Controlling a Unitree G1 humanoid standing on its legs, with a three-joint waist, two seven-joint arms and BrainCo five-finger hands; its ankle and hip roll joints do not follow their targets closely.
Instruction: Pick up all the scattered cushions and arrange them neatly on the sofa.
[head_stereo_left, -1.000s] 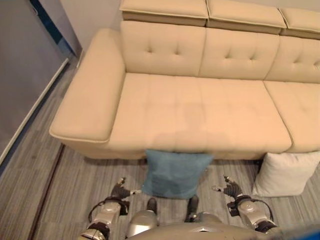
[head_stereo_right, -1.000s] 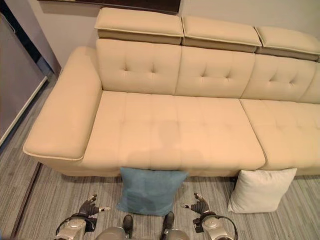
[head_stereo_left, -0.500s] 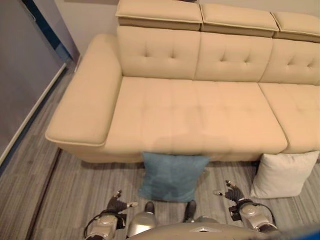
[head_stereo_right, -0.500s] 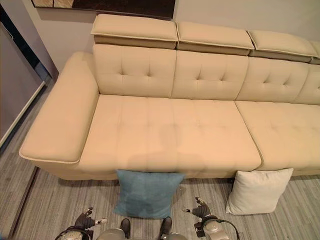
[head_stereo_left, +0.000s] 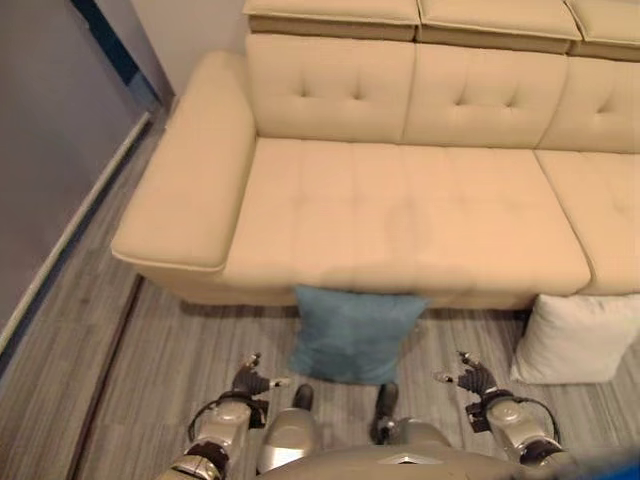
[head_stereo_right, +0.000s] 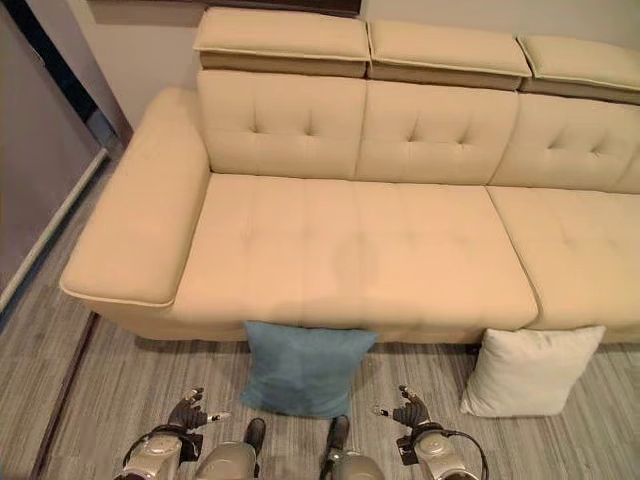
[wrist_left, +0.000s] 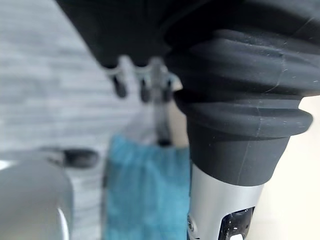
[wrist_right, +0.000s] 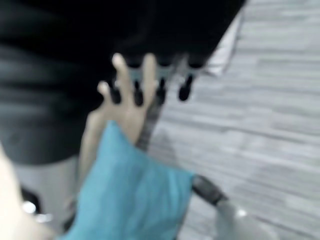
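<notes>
Against the sofa's (head_stereo_right: 340, 250) front edge, on the grey plank floor (head_stereo_right: 120, 400), a blue cushion (head_stereo_right: 303, 367) is leaning upright, directly ahead between the two hands. A white cushion (head_stereo_right: 532, 371) is propped the same way further to the right (seat itself bare). Left hand (head_stereo_left: 253, 380) and right hand (head_stereo_left: 470, 377) are hovering low on either side of the blue cushion, apart from it, fingers spread and holding nothing. Left wrist view is showing dark fingertips (wrist_left: 141, 91) hanging loose above the blue fabric; right wrist view is catching the white cushion's corner beyond its own fingertips (wrist_right: 161, 92).
</notes>
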